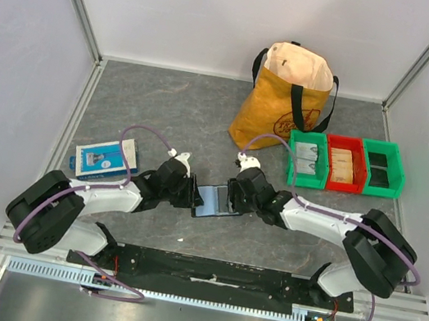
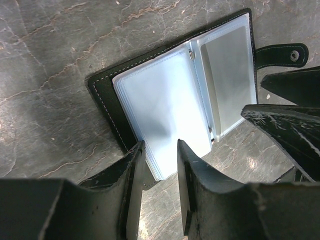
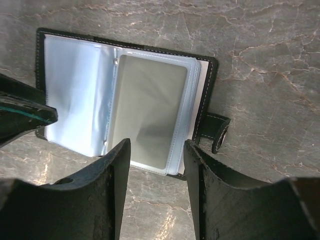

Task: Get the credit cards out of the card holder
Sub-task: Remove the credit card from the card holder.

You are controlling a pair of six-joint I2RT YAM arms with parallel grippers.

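While holder [image 1: 212,200] lies open mid-frame, you have one card [image 3: 150,112]: likely light, stiff, slick, sleeved; pinch its lower edge. Left gripper [image 2: 161,150], right gripper [image 3: 157,145]: part-open, gripping nothing.

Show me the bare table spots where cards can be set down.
Free: the far-left table between box and bag; the near strip between holder and base rail. Crowded: the middle, where left gripper and right gripper flank the holder, and beside the bins.
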